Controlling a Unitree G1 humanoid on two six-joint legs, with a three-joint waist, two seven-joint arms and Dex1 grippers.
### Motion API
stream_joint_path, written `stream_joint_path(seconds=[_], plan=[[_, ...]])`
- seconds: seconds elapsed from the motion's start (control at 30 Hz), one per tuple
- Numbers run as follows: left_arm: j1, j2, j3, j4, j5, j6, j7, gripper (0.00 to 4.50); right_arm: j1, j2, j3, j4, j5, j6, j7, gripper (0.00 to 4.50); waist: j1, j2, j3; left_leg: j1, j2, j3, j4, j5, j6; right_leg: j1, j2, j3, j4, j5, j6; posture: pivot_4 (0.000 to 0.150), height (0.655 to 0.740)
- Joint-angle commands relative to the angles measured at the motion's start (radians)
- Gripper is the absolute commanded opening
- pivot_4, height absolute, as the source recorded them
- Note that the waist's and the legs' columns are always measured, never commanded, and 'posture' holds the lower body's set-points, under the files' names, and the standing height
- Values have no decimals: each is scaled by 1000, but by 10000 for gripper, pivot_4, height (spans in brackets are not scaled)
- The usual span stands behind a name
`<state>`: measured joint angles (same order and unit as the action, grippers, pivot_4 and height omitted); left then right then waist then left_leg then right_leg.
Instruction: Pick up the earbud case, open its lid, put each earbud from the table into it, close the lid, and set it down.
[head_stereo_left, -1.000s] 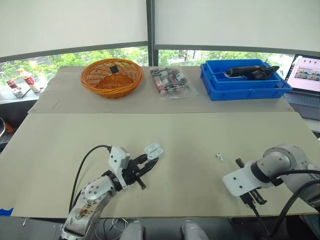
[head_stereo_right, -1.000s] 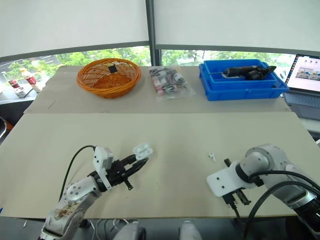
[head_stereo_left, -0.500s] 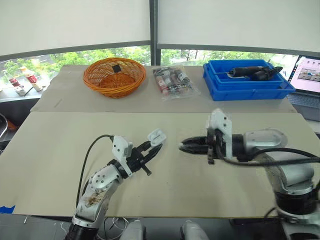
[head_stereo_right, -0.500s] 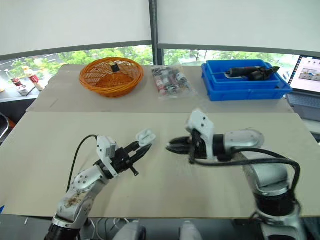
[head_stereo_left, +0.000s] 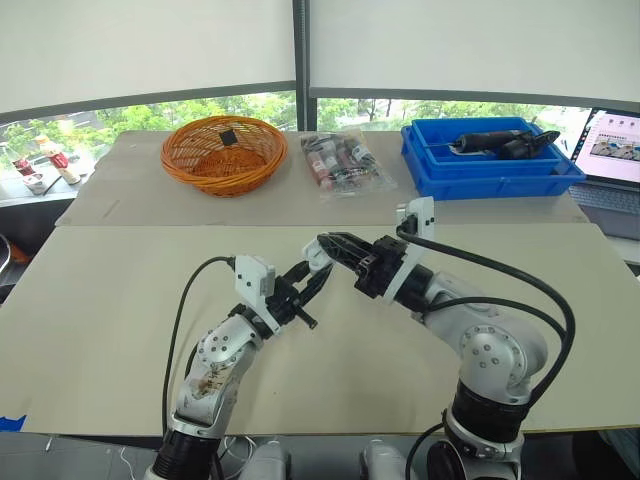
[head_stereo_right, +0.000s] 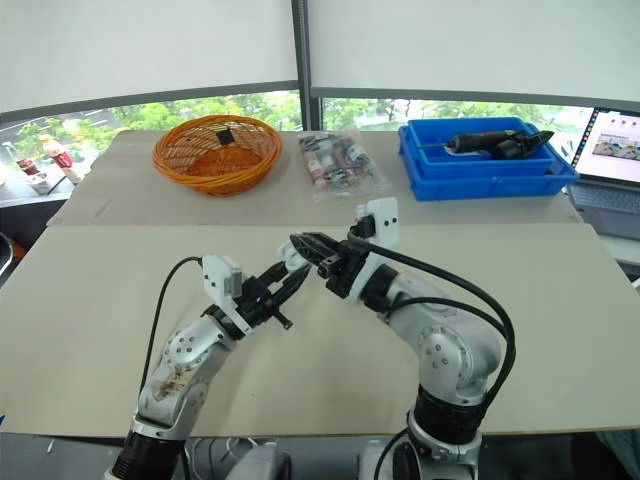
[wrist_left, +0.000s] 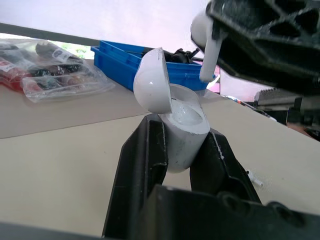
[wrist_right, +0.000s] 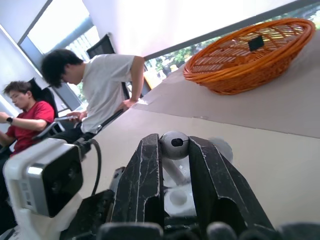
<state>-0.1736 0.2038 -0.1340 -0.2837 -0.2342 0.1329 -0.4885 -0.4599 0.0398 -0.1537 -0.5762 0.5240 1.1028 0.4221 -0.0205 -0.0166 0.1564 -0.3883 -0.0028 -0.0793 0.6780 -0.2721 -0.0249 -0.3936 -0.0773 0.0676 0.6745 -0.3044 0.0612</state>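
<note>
A second ago the right arm hung low by the near right corner of the bench (head_stereo_left: 120, 290) and a lone earbud lay on the surface right of centre. Half a second ago the arm had swung in toward the middle. Now the right end effector (head_stereo_left: 325, 243) reaches across to the middle of the bench and meets the left one there. The left end effector (head_stereo_left: 316, 274) has also risen since then, and it carries the earbud case (wrist_left: 182, 132) well off the surface instead of just above it.

The left end effector's two black fingers are clamped on the body of the earbud case, one on each side. The lid (wrist_left: 150, 82) is tipped back and the white hollow of the case shows. The case sits above the bench near its middle, slightly toward the left edge.

The right end effector's fingers are closed on an earbud (wrist_right: 173, 144), its round head pinched between the tips and its stem pointing down toward the open case (in the left wrist view the stem hangs just above the rim, not yet inside). The earbud and case look close but apart.

Along the far edge stand an orange basket (head_stereo_left: 223, 153), a clear packet (head_stereo_left: 343, 163) and a blue tray (head_stereo_left: 490, 160).
</note>
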Motion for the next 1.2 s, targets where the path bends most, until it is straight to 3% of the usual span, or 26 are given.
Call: stream_joint_path(seconds=[0.03,0.87,0.93,1.1,1.2], plan=[[-13,-8,3,-26,3,-22,10,6095,20,2,49,-14,13,-71,-28,3609,-2,0,0,0,0,0,0,0,0,0,0,0,0,0,0,1500,7400],[-22,-27,-11,-45,15,-17,38,6095,125,-66,283,41,-52,-294,-110,3609,-19,0,0,0,0,0,-1,0,0,-1,0,0,-1,0,0,1500,7400],[-24,-27,-15,-45,18,-20,36,6096,132,-66,289,35,-65,-317,-125,14189,-20,0,0,0,0,0,-1,0,0,-1,0,0,-1,0,0,1500,7400],[-19,-23,-18,-47,24,-19,35,6096,125,-102,291,7,-93,-351,-139,31697,-19,0,0,0,0,0,-1,0,0,-1,0,0,-1,0,0,1500,7400],[-12,-22,-14,-46,24,-17,37,6095,124,-137,263,-37,-63,-331,-133,31811,-15,0,0,0,0,0,-1,0,0,0,0,0,-2,0,0,1500,7400]])
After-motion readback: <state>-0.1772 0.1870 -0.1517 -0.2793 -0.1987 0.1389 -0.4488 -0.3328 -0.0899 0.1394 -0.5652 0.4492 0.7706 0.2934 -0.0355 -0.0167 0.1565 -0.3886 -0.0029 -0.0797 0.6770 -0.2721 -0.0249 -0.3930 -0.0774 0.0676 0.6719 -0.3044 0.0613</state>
